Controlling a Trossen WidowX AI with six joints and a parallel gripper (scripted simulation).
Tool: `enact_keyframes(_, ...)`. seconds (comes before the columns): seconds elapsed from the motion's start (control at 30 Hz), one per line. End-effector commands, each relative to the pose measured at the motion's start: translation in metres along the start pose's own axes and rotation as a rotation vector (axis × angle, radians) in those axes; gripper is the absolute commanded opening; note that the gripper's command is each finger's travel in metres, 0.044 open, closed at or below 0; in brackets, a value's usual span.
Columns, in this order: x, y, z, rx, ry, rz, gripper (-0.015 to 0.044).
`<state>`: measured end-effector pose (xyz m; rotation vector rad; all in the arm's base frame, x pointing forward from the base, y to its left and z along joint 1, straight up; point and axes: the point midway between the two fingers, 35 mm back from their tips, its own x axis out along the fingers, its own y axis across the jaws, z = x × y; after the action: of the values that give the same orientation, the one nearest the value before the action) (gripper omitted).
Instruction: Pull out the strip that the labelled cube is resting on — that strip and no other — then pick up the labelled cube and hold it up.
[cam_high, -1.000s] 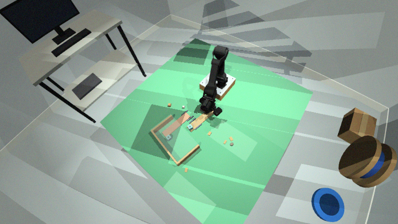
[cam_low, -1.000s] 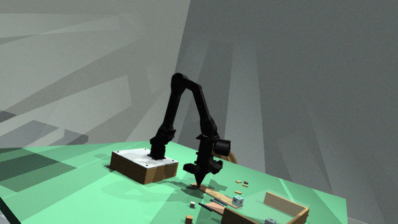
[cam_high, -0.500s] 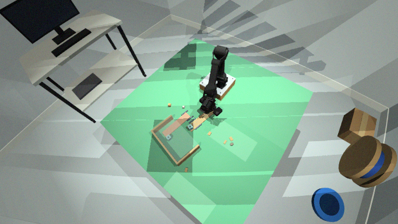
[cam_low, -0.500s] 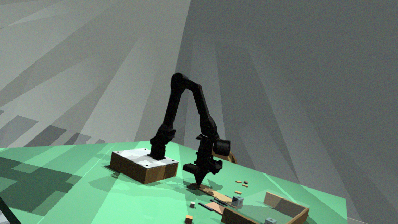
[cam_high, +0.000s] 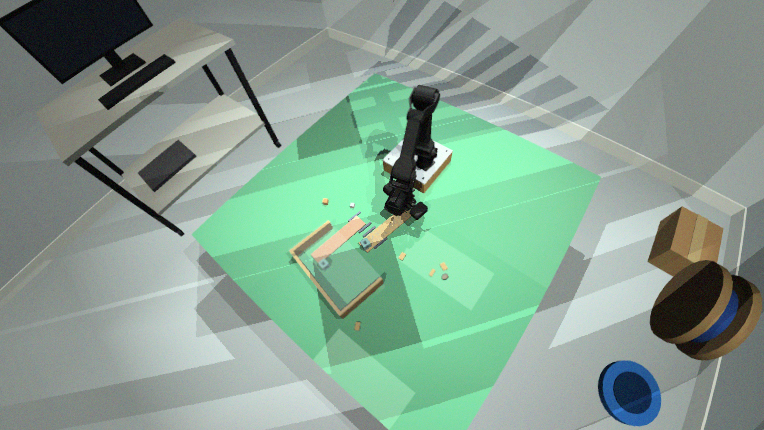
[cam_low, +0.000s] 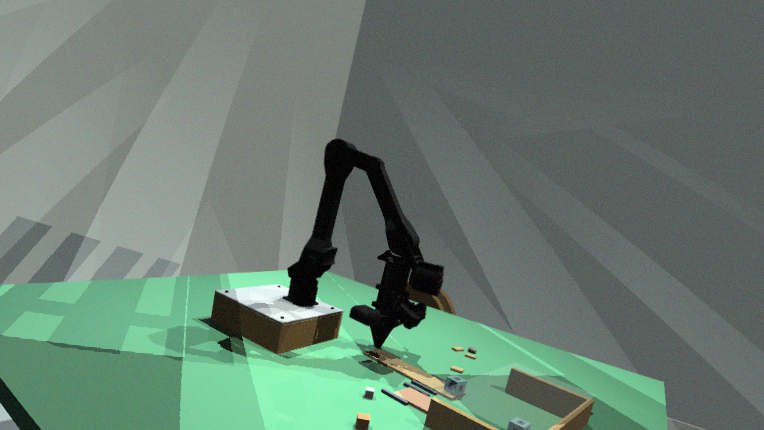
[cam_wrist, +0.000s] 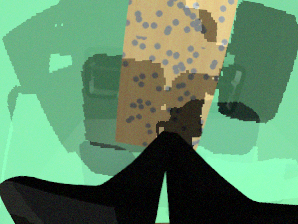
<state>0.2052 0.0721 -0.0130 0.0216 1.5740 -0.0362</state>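
End effector: the end effector (cam_low: 380, 341) pointed straight down with its fingers pressed fully together and nothing between them; in the wrist view the tips met at the near end of the speckled strip (cam_wrist: 176, 43).
Contact: the closed tip sat on or just above that strip's end; whether it pressed down, the pictures did not settle.
Strip: the speckled strip (cam_high: 386, 229) ran away from the end effector toward the wooden frame (cam_high: 315, 283), long axis roughly in line with the arm's reach.
Cube: a small grey cube (cam_high: 366, 243) sat at the far end of that strip, away from the end effector, just outside the frame; any label was too small to read.
Other strip: a plain tan strip (cam_high: 337, 239) lay just beside it, a second grey cube (cam_high: 323, 263) at its frame end.
Key relation: the cube lay straight down the strip from the tip, so a drag back toward the base (cam_high: 427, 168) would, I'd judge, carry strip and cube along its length.
Stage: strip pull looked under way; cube not yet picked up.
Surroundings: small blocks (cam_high: 437, 268) scattered on the green tabletop (cam_high: 507, 213), well apart from the strips.
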Motion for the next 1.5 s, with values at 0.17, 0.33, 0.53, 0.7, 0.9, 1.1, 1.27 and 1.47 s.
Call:
enact_keyframes(0.17,-0.025,0.003,0.019,0.107,-0.021,0.014,0.0079)
enact_keyframes(0.33,-0.027,0.002,0.042,0.199,-0.022,0.015,0.021)
enact_keyframes(0.53,-0.03,0.002,0.067,0.199,-0.024,0.015,0.0368)
enact_keyframes(0.7,-0.033,0.001,0.087,0.199,-0.026,0.016,0.044)
enact_keyframes(0.9,-0.037,0.001,0.112,0.199,-0.027,0.016,0.044)
enact_keyframes(1.1,-0.04,0.001,0.137,0.199,-0.029,0.016,0.044)
enact_keyframes(1.27,-0.043,0.0,0.158,0.199,-0.031,0.016,0.044)
enact_keyframes(1.47,-0.048,-0.001,0.182,0.199,-0.033,0.016,0.044)
